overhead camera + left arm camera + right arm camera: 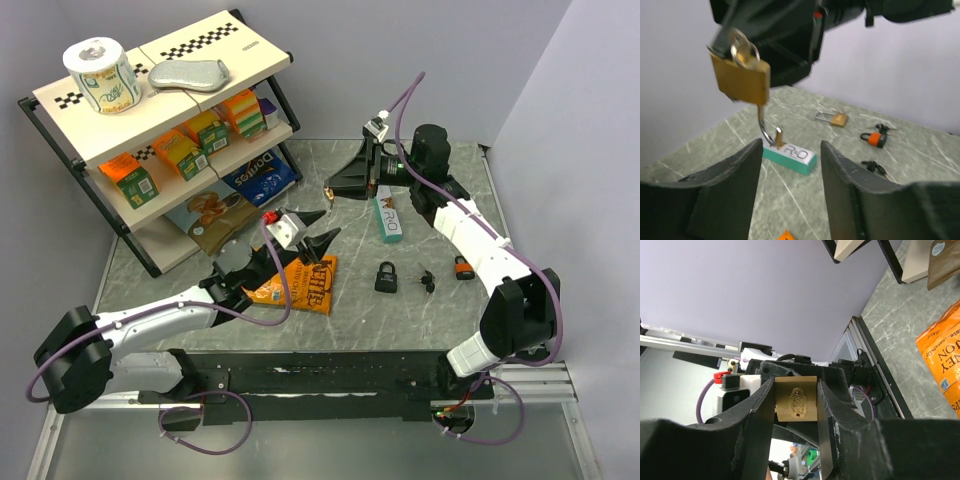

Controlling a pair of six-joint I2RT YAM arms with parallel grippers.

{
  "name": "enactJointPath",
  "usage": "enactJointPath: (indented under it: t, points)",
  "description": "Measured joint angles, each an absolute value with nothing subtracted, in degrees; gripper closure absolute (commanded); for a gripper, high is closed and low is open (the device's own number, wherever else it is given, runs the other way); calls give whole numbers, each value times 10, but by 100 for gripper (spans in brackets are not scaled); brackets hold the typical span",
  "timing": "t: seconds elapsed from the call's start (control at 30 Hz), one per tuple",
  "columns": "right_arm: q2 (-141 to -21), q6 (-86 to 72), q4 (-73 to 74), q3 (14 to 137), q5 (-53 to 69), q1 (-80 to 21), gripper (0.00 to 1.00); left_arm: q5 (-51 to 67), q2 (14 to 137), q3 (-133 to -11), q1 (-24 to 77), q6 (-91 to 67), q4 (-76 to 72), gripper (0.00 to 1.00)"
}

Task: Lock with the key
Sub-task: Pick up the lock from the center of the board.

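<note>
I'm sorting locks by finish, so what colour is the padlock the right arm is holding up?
The padlock is brass gold, clearest in the left wrist view.

Lilac walls (400,40), marbled table (400,322), tilted shelf (255,60)

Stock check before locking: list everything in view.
Brass padlock with keyring: one, gold, held aloft, shackle open.
Small brass padlock: one, gold, lying on the table.
Black padlock: one, black, table centre.
Orange padlock: one, orange, right of the keys.
Black keys: one bunch, between those two.
Teal-and-white box: one, behind the black padlock.
Orange snack bag: one, table left-centre.
Cream shelf rack: one, back left, stocked.
Left claw: one, black, open, empty.
Right claw: one, black, gripping the keyring padlock.
</note>
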State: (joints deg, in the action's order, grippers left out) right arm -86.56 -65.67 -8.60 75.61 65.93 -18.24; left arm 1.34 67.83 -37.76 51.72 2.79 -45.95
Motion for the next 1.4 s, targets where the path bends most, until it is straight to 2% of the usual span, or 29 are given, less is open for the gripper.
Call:
enactJointPath:
  t: [0.17,0.27,0.5,0.63,0.73,0.77,0.8,0.87,0.93,0.97,1.0,1.03,1.07,1.13,1.3,1.4]
  points:
    - [-865,-661,-79,744,656,-185,100,-8,691,-392,519,41,-475,61]
    - [-865,-664,-77,740,656,-187,100,-14,698,-398,520,49,-477,64]
    - [-865,-669,-77,740,656,-188,100,-14,702,-398,520,53,-477,57]
    - [-865,-677,-82,740,658,-191,100,-20,704,-399,520,53,-473,59]
    - [-863,-678,-83,738,658,-196,100,-25,712,-407,520,51,-464,65]
    - [-862,-679,-83,738,658,-198,100,-25,713,-408,520,51,-459,70]
    - [-860,-679,-84,737,659,-200,100,-25,713,-409,520,50,-455,77]
    - [-857,-679,-86,734,660,-202,100,-25,713,-411,521,50,-451,99]
    - [-852,-680,-86,729,660,-203,100,-28,713,-412,520,50,-449,99]
    - [-851,-679,-86,728,660,-203,93,-28,713,-412,520,51,-448,99]
    - [-850,-679,-86,727,661,-203,77,-28,712,-412,521,51,-447,99]
    - [-850,-679,-86,727,660,-203,41,-28,711,-412,521,51,-446,99]
    - [-850,-677,-85,727,661,-202,25,-26,710,-412,521,51,-443,99]
    - [-849,-673,-85,727,664,-198,2,-12,702,-412,520,51,-429,99]
    - [-837,-598,-73,731,683,-133,1,49,659,-412,502,54,-355,99]
    - [-830,-465,26,778,667,-79,1,70,619,-411,487,82,-295,99]
